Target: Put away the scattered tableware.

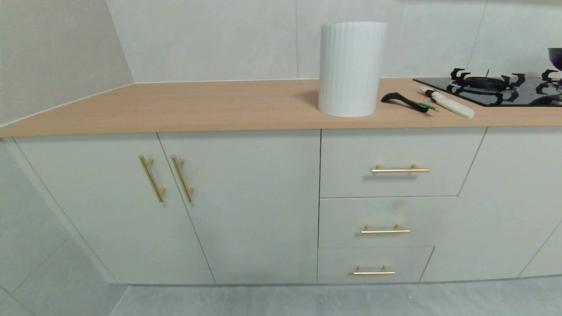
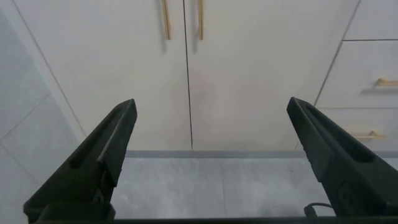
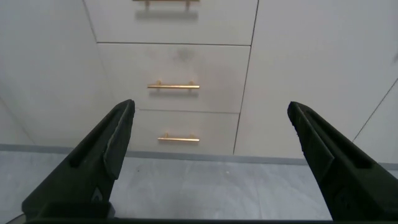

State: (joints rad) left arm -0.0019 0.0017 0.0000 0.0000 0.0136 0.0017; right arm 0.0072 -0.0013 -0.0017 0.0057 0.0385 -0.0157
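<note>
1. Where the counter reaches its right end, the hob is cut off, and so is a dark pot at its far side.
2. One black utensil lies near the counter's front edge. It has a curved handle and a green bit at one end, but its kind is hard to make out.
3. One white knife lies just beside the utensil on the hob side, its near end near the hob's front corner.
4. One white ribbed holder stands upright near the front edge, just beside the utensil; its inside is hidden.
5. Under the counter are two doors, three drawers and five gold handles.
6. The left gripper hangs low before the doors, above the floor, with its fingers spread wide and nothing between them.
7. The right gripper hangs before the lower drawers, likewise spread wide and empty.
</note>
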